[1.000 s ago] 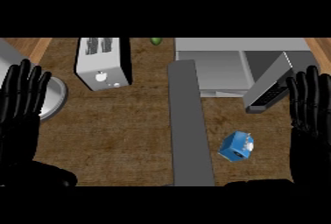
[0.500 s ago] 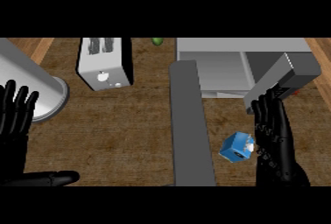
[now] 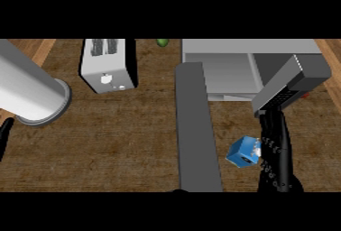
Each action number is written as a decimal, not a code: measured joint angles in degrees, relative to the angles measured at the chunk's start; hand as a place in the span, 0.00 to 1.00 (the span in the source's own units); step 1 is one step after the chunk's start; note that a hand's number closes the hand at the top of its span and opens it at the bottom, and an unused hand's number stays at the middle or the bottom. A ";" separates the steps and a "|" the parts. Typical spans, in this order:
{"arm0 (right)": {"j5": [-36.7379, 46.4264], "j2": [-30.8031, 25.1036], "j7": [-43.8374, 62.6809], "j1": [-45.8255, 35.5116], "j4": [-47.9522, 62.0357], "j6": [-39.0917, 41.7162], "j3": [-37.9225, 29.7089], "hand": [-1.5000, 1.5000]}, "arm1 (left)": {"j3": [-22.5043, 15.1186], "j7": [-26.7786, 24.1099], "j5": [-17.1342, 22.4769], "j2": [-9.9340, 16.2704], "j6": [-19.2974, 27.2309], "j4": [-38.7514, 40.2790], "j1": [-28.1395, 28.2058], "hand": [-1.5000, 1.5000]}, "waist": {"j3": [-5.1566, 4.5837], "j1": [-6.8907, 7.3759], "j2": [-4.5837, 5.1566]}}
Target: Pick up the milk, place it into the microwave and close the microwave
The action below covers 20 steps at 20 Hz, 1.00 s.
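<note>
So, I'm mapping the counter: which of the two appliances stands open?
The microwave at the upper right: its door is swung out down the middle of the counter. The toaster has no door.

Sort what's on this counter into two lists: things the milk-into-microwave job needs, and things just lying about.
Needed for the job:
- milk carton, blue, on the counter
- microwave, its door open
- right hand, next to the carton

Just lying about:
- toaster
- grey cylinder at the left
- small green thing at the back
</note>
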 measured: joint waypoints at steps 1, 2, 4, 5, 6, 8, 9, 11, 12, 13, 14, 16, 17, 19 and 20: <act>0.43 0.04 0.59 0.13 0.31 -0.46 0.29 0.00 | 0.41 -0.09 0.77 -0.16 -0.69 -0.61 1.02 0.00 | 0.00 0.02 0.01; 0.47 0.04 -0.25 1.20 1.12 -1.47 1.07 0.00 | 1.89 -0.10 2.28 0.44 -1.47 -0.54 1.38 0.00 | 0.01 0.02 0.01; -2.16 -0.87 -2.46 2.08 2.59 -2.68 -0.20 0.00 | 1.80 -0.88 1.79 -0.33 -2.20 -0.44 2.23 0.00 | 0.02 0.01 0.05; -3.21 -0.96 -3.24 2.29 3.46 -3.04 -0.57 0.00 | 2.45 -1.05 2.34 -0.19 -2.80 -0.33 2.38 0.00 | 0.02 0.00 0.06; -4.01 -1.05 -3.90 2.59 3.80 -3.34 -0.89 0.00 | 2.88 -1.11 2.70 -0.28 -3.31 -0.53 2.71 0.00 | 0.03 0.00 0.07; -5.88 -1.91 -6.27 4.15 4.73 -4.53 -0.86 0.00 | 3.38 -1.46 2.83 -0.66 -4.27 -0.70 3.69 0.00 | 0.03 -0.01 0.07; -7.39 -2.20 -7.87 4.71 5.86 -5.50 -1.27 0.00 | 4.19 -1.23 3.50 -0.43 -4.46 -0.89 3.72 0.00 | 0.03 -0.02 0.05; -10.73 -2.56 -10.23 4.45 7.86 -6.28 -3.26 0.00 | 4.42 -1.26 3.46 -1.15 -4.94 -1.96 4.91 0.00 | 0.04 0.04 0.03; -12.65 -3.21 -11.62 5.10 8.03 -6.60 -4.07 0.00 | 4.76 -0.70 3.75 -0.88 -4.87 -1.59 4.17 0.00 | 0.03 -0.02 0.04; -14.43 -3.28 -13.42 5.39 9.25 -7.34 -4.75 0.00 | 5.28 -0.66 4.34 -0.85 -5.42 -1.97 4.80 0.00 | 0.04 0.01 0.00; -16.36 -3.82 -15.08 5.99 9.94 -7.71 -5.63 0.00 | 6.17 -0.41 5.36 -0.47 -5.95 -2.35 5.17 0.00 | 0.03 0.03 -0.02; -19.87 -4.68 -17.67 7.03 10.89 -8.14 -7.67 0.00 | 6.75 -0.02 5.94 -0.63 -6.36 -3.37 5.72 0.00 | -0.01 0.01 -0.08; -20.59 -4.32 -19.57 8.00 12.17 -9.19 -7.49 0.00 | 7.16 -0.63 6.20 -0.84 -7.15 -3.40 6.63 0.00 | -0.05 0.03 -0.13; -23.66 -4.25 -23.00 9.09 14.06 -10.21 -8.70 0.00 | 7.81 -0.54 7.05 -0.55 -8.29 -3.10 7.09 0.00 | -0.13 0.03 -0.17; -25.81 -4.86 -24.87 9.71 14.75 -10.11 -9.88 0.00 | 8.64 -0.04 8.02 0.10 -8.42 -2.89 6.71 0.00 | -0.15 -0.02 -0.19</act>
